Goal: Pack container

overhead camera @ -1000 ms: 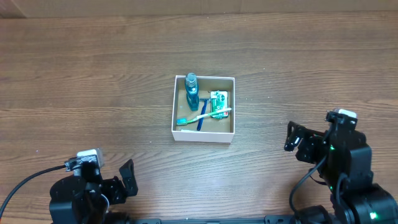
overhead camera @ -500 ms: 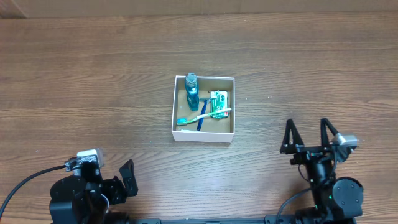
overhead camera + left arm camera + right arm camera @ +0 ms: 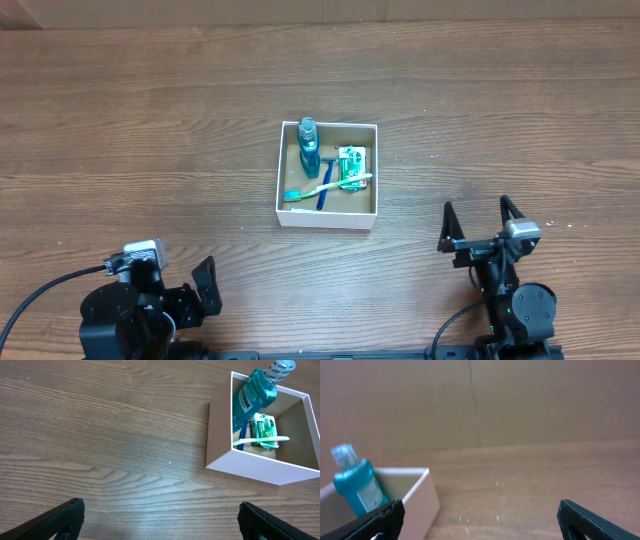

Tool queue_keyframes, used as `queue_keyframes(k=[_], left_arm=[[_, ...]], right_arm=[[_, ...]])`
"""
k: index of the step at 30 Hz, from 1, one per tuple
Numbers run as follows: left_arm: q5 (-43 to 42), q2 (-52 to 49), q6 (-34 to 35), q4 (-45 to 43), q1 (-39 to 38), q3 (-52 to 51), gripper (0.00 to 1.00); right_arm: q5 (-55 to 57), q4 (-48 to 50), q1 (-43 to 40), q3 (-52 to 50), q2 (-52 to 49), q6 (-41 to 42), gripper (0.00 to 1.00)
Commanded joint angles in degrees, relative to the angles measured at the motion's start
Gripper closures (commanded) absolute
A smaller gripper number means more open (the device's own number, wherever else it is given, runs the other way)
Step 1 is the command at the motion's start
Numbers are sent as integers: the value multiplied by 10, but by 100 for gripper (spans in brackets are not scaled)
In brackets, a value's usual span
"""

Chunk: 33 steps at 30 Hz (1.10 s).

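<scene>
The container (image 3: 327, 218) is a small square box with white walls and a brown floor at the table's middle. In it stand a teal mouthwash bottle (image 3: 307, 141), a white toothbrush (image 3: 330, 185), a blue stick-like item (image 3: 324, 190) and a green packet (image 3: 351, 166). The box also shows in the left wrist view (image 3: 250, 467) and the right wrist view (image 3: 422, 497). My left gripper (image 3: 205, 285) is open and empty at the front left. My right gripper (image 3: 478, 222) is open and empty at the front right, right of the box.
The wooden table (image 3: 150, 120) spreads round the box. A brown cardboard wall (image 3: 520, 405) stands behind the table's far edge.
My right arm has come down a little and its gripper has turned level, its open fingers now pointing to the far side. The left arm and the box's contents have not moved.
</scene>
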<state>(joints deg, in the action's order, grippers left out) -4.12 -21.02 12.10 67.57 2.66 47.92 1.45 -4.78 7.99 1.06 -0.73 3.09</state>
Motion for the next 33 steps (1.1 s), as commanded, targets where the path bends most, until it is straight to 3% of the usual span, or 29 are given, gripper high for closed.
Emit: queue_keyframes(k=[1, 25, 30, 33], left_arm=[[-3, 0, 8, -3, -2, -3, 0], [12, 2, 7, -8, 0, -3, 0], [21, 25, -137, -163, 4, -58, 0], [21, 75, -152, -284, 4, -153, 0]], right_arm=[[-1, 0, -2, -6, 6, -19, 0], [-3, 0, -2, -6, 6, -18, 0], [-3, 0, -2, -6, 6, -18, 0], [-3, 0, -2, -6, 6, -18, 0]])
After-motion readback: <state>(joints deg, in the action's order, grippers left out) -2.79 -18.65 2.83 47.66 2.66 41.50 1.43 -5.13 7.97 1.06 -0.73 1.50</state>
